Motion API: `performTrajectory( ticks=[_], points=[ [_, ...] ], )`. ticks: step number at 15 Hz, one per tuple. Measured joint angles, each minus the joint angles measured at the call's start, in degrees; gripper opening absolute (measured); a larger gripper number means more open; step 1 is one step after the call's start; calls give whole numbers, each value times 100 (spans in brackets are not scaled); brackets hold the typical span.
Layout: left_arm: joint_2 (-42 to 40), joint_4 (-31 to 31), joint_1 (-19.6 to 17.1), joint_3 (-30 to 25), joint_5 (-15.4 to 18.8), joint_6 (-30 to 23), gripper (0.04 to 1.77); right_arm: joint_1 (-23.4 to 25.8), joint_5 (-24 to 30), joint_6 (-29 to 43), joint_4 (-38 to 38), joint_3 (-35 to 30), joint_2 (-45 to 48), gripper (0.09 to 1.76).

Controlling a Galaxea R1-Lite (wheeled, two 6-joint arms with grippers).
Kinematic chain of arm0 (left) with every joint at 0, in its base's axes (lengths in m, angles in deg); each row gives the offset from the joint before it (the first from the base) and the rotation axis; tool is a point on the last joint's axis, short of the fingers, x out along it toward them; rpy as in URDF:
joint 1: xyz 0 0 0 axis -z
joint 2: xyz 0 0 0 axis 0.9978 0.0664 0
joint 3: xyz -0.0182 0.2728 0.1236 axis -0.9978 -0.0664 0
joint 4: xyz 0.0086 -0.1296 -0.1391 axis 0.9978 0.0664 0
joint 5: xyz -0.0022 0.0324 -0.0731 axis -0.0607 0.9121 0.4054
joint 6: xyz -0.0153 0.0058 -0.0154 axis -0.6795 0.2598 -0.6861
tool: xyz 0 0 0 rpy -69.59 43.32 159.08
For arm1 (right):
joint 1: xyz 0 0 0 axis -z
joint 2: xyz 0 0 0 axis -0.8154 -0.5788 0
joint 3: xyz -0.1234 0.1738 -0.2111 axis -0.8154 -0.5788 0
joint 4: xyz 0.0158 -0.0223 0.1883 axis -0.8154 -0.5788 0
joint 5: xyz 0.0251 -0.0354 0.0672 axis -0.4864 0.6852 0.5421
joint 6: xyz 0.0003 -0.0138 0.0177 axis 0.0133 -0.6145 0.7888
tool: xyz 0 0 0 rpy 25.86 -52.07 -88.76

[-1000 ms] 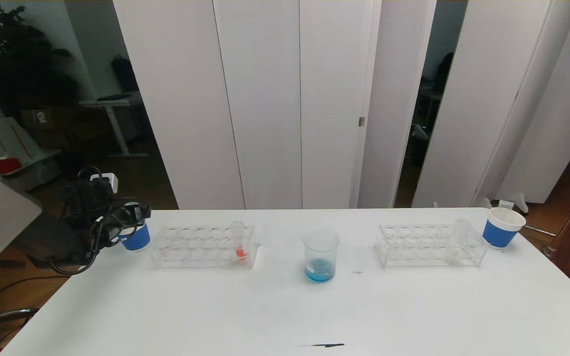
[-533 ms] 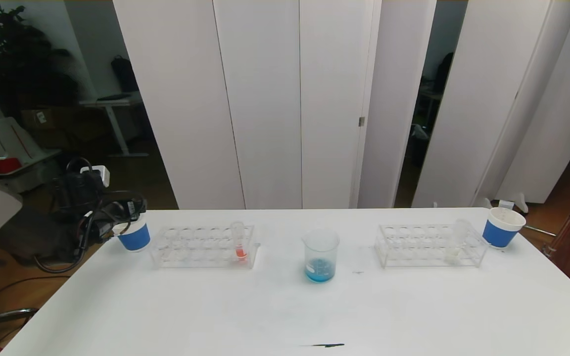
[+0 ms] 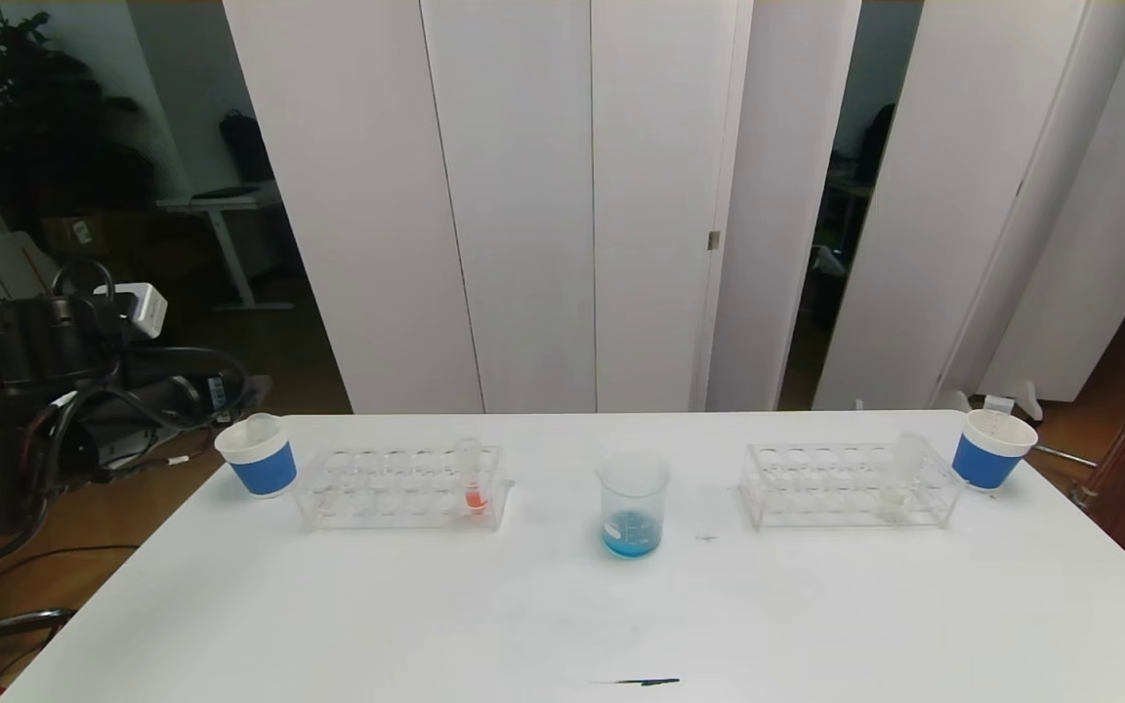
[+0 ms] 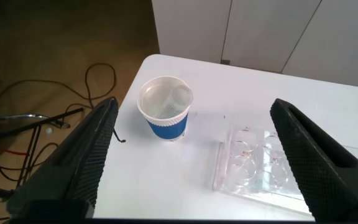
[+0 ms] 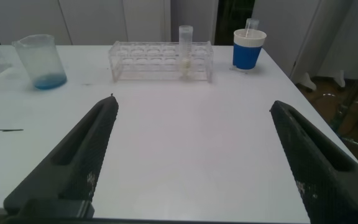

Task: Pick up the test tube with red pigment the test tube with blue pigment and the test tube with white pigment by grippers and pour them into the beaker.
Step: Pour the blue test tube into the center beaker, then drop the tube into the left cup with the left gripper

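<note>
The beaker [image 3: 633,503] stands mid-table with a little blue liquid at its bottom; it also shows far off in the right wrist view [image 5: 39,62]. The test tube with red pigment [image 3: 472,478] is upright in the left rack [image 3: 396,486]. The test tube with white pigment [image 3: 899,478] [image 5: 185,53] is upright in the right rack [image 3: 846,483]. The test tube with blue pigment is in the left paper cup, emptied. My left gripper [image 4: 194,102] hangs open and empty above the table's far left corner. My right gripper [image 5: 192,102] is open and empty over bare table, short of the right rack.
A blue-and-white paper cup [image 3: 257,454] [image 4: 165,109] at the far left holds a clear empty tube. A second cup [image 3: 990,447] [image 5: 248,48] sits right of the right rack. My left arm [image 3: 64,391] is off the table's left edge.
My left arm has drawn back from the left cup, leftward and upward, off the table edge. The cup with the clear tube in it now stands uncovered.
</note>
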Motion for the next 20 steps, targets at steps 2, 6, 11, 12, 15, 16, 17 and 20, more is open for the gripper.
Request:
performTrajectory(
  ticks=[2, 6, 11, 12, 15, 16, 17, 20],
  points=[
    [-747, 262, 135, -421, 35, 2, 175, 0, 2, 0, 2, 0, 0, 175],
    [-2286, 964, 534, -1246, 13, 151, 175, 0, 2, -2, 2, 0, 0, 175],
    [-4489, 1799, 935, -2342, 20, 516, 175, 0, 0, -2, 2, 0, 0, 175],
    [-4935, 2015, 964, -2533, 30, 551, 175, 0, 2, -2, 0, 0, 0, 175],
    [-6227, 2544, 1003, -3104, 201, 597, 175, 0, -2, 0, 2, 0, 0, 175],
    [-6652, 2621, 1003, -3307, 308, 592, 175, 0, 2, 0, 2, 0, 0, 175],
    [-6994, 2669, 1001, -3497, 372, 588, 175, 0, 0, -2, 2, 0, 0, 175],
    [-7949, 2734, 959, -4085, 483, 571, 175, 0, 2, -2, 2, 0, 0, 175]
  ],
)
